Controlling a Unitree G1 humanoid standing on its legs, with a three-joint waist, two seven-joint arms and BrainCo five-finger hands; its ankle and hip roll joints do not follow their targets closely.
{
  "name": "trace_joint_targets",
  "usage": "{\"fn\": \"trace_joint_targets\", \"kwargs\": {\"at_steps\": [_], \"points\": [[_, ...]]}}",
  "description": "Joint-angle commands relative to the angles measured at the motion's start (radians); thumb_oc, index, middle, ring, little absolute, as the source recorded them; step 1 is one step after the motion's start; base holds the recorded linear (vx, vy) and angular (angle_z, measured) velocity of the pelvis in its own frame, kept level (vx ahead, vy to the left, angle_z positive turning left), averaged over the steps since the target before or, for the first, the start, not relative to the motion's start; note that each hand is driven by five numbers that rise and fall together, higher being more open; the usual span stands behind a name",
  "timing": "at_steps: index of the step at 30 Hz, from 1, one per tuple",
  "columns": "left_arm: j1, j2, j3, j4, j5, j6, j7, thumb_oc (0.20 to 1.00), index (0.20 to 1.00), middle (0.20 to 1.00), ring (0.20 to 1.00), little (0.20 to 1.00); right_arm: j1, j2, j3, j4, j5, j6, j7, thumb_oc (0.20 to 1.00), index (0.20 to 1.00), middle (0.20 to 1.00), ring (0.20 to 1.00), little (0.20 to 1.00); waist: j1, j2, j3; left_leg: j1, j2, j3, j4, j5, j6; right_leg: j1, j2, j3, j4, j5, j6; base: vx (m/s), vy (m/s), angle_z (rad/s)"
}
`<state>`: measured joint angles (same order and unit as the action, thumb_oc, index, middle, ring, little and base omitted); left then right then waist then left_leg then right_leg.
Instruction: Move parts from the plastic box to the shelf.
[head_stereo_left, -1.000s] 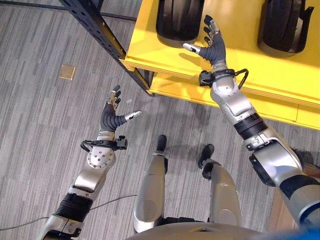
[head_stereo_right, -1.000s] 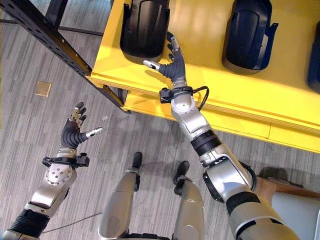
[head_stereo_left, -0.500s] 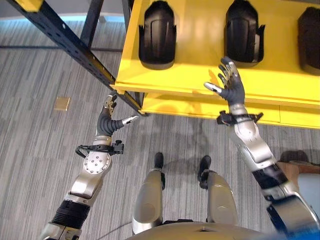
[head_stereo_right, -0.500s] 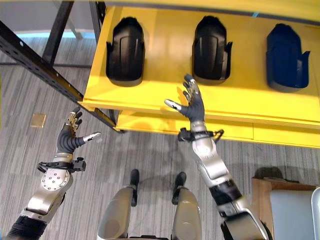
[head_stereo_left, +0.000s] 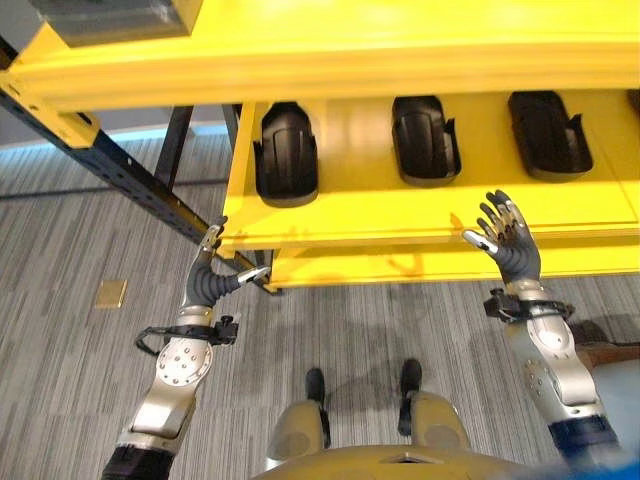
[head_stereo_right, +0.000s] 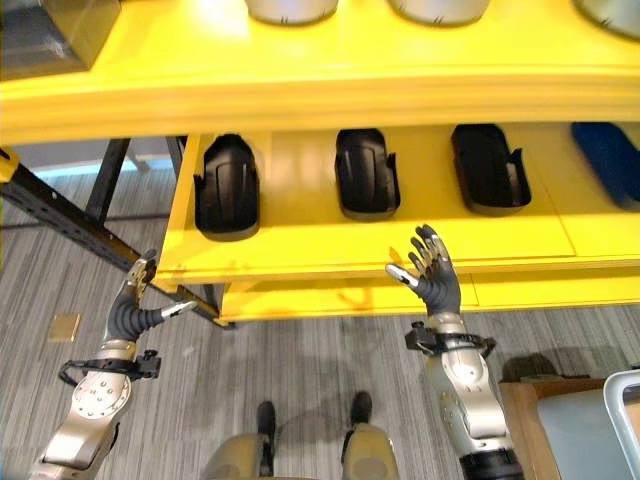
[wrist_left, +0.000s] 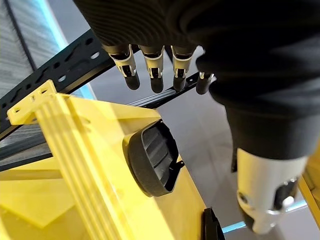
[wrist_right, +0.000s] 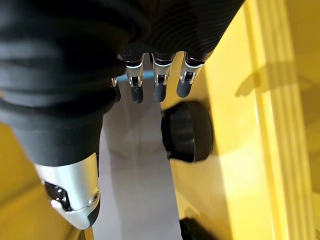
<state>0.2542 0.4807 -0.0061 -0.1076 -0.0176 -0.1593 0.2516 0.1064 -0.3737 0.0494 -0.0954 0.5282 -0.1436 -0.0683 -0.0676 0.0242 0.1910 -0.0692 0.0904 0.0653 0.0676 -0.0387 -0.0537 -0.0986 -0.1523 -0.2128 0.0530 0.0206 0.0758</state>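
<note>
right hand (head_stereo_right: 433, 272) drawn back off the shelf (head_stereo_left: 400, 210) since 1 s ago — view lifted.
both hands empty, fingers spread, left hand (head_stereo_left: 210, 278) by the shelf corner; at least 4 dark parts (head_stereo_left: 286, 155) shelved — next step likely returning to the plastic box.

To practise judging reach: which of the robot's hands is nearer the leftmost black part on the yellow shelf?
Left. The left hand is at the shelf's front left corner, just below the leftmost black part; the right hand is far along the front edge.
</note>
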Motion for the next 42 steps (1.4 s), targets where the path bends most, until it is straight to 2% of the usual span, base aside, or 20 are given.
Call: {"fn": "trace_joint_targets", "kwargs": {"at_steps": [1,7,17,42], "points": [[-0.007,0.030,0.047,-0.079,0.059,-0.038,-0.007,1.000,1.000,1.000,1.000,1.000,-0.048,-0.004,-0.025,-0.066,0.049,-0.032,0.048,1.000,1.000,1.000,1.000,1.000,0.003,-0.030,-0.024,-0.014,0.014,0.009,0.062,-0.056,0.002,0.032,-0.052,0.024,-0.017,-0.032,0.075,0.08,0.017,-0.20],[0.003,0.025,0.045,-0.063,0.147,-0.025,-0.006,1.000,1.000,1.000,1.000,1.000,0.021,0.003,-0.057,-0.076,0.085,-0.023,0.072,1.000,1.000,1.000,1.000,1.000,-0.018,-0.032,-0.059,0.037,0.019,0.039,0.033,-0.061,0.003,0.061,-0.048,0.037,-0.044,-0.026,0.080,0.05,0.005,-0.10],[-0.049,0.041,-0.001,0.026,0.291,-0.012,0.006,1.000,1.000,1.000,1.000,1.000,0.085,0.006,-0.103,-0.084,0.083,-0.025,0.073,1.000,1.000,1.000,1.000,1.000,-0.051,-0.030,-0.083,0.057,0.025,0.067,0.018,-0.062,-0.001,0.062,-0.045,0.059,-0.051,-0.028,0.084,0.02,-0.002,-0.10],[-0.188,0.047,-0.117,0.197,0.426,0.019,0.004,1.000,1.000,1.000,1.000,1.000,0.093,0.027,-0.111,-0.074,0.086,-0.036,0.059,1.000,1.000,1.000,1.000,1.000,-0.082,-0.034,-0.065,0.017,0.031,0.074,0.047,-0.064,-0.005,0.016,-0.046,0.077,-0.027,-0.029,0.082,0.00,-0.002,-0.02]]}}
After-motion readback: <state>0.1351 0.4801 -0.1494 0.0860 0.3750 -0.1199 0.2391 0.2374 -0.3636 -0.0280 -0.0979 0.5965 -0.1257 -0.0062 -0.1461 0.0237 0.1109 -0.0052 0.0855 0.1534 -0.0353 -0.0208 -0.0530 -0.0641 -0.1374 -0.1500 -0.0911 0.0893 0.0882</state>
